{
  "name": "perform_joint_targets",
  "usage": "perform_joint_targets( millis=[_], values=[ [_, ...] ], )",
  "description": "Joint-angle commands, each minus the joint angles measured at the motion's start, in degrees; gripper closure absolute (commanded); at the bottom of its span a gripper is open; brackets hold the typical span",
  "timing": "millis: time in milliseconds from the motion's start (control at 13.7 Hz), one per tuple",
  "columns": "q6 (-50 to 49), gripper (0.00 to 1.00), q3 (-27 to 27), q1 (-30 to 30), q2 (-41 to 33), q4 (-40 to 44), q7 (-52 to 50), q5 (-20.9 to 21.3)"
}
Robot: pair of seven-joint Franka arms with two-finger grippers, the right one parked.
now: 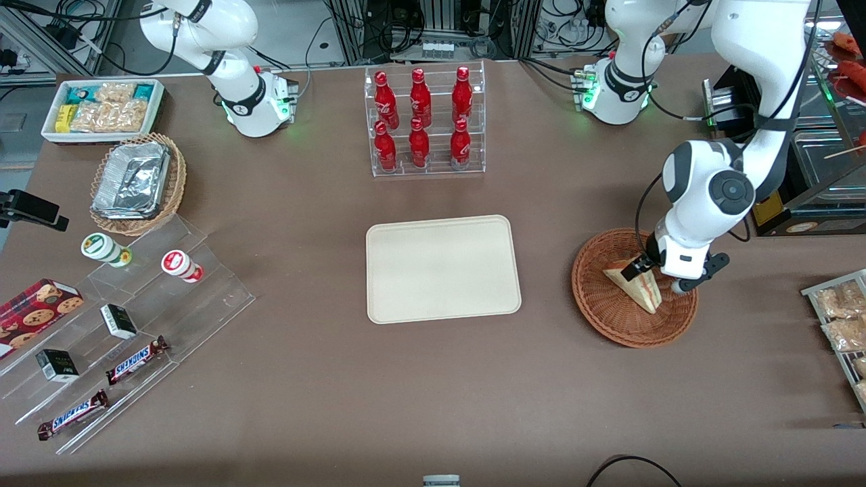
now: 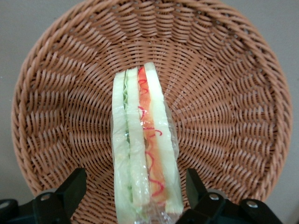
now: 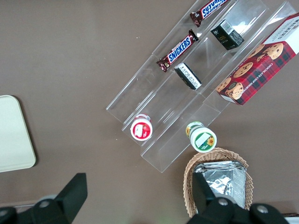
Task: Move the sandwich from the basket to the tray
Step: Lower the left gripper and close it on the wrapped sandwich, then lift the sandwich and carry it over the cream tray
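The sandwich (image 1: 636, 285) (image 2: 142, 149), a plastic-wrapped wedge with red and green filling, lies in the reddish-brown wicker basket (image 1: 609, 318) (image 2: 224, 93) toward the working arm's end of the table. My left gripper (image 1: 655, 272) (image 2: 135, 189) hangs low over the basket, open, one finger (image 2: 74, 184) on each side of the sandwich's wide end with a gap to the wrap on both sides. The cream tray (image 1: 443, 268) lies bare at the table's middle, beside the basket.
A clear rack of red bottles (image 1: 424, 122) stands farther from the camera than the tray. Toward the parked arm's end are a tan basket with foil containers (image 1: 135, 182), a white snack bin (image 1: 101, 108) and acrylic steps (image 1: 122, 331) with chocolate bars. Snack packets (image 1: 839, 318) lie near the working arm's table edge.
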Motion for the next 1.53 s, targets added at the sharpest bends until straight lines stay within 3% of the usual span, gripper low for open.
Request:
perform_joint_targets(
  millis=[0,73,365,583,875,1094,1240,1458],
  values=[
    [0.72,0.92,-0.35,-0.02,0.16,-0.44,-1.01,-0.31],
    [0.29,1.00,-0.35,-0.02,-0.09,-0.18,-0.92,-0.31],
    [-8.29,1.00,-0.53,-0.28,-4.91,3.41,-0.05,0.04],
    [-28.57,1.00,-0.71,-3.96,-8.27,16.29,0.48,0.65],
    [-41.27,1.00,-0.71,-16.51,-1.00,35.03,-2.32,1.88],
    [-40.59,1.00,-0.71,-25.92,3.40,37.26,-3.47,2.41],
    [-35.09,1.00,-0.71,-30.93,7.53,37.44,-4.17,1.89],
    [-31.10,1.00,-0.62,-36.13,15.87,42.87,-10.57,2.32]
  ],
)
